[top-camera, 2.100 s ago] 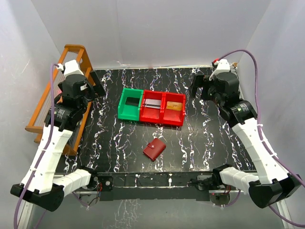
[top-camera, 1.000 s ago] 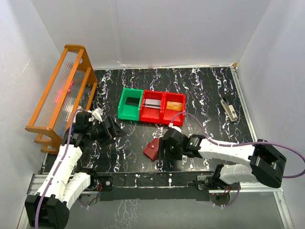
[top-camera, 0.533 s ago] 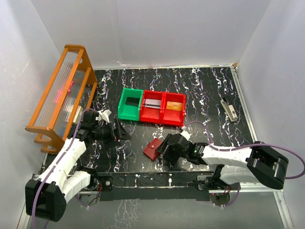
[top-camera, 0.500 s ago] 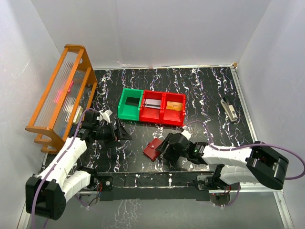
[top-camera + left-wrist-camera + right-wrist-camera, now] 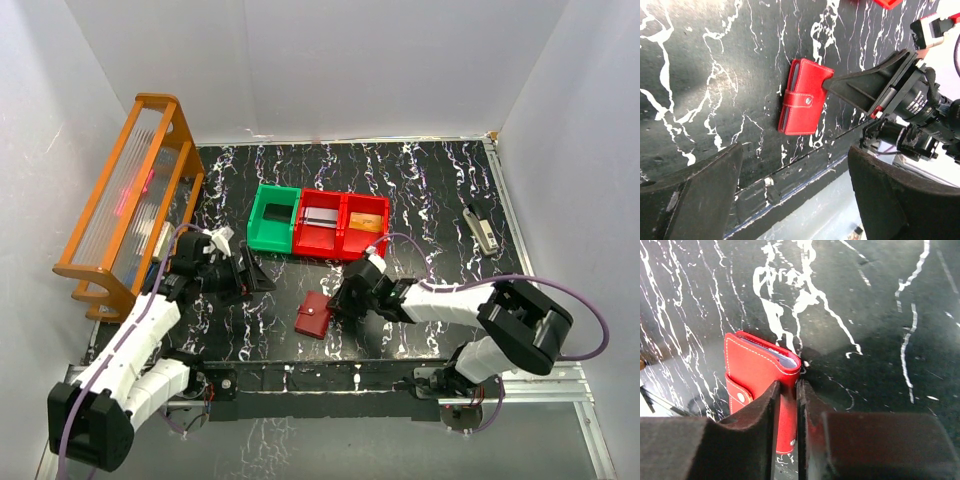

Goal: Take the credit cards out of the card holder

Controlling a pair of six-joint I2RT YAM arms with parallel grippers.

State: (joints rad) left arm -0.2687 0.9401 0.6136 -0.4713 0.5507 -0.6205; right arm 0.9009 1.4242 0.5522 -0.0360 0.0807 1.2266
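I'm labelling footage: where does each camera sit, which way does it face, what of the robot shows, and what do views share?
Top external: fixed above, behind the arms, looking down on the table; both arms show.
Left wrist: on the left arm, looking across at the card holder; the left gripper, fingers spread, frames the bottom.
Right wrist: on the right arm, looking down the right gripper, shut on an edge of the card holder.
Shared: all three show the closed card holder.

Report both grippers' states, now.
Left gripper: open, holding nothing.
Right gripper: closed to a narrow slit at the card holder's edge; it grips the holder.
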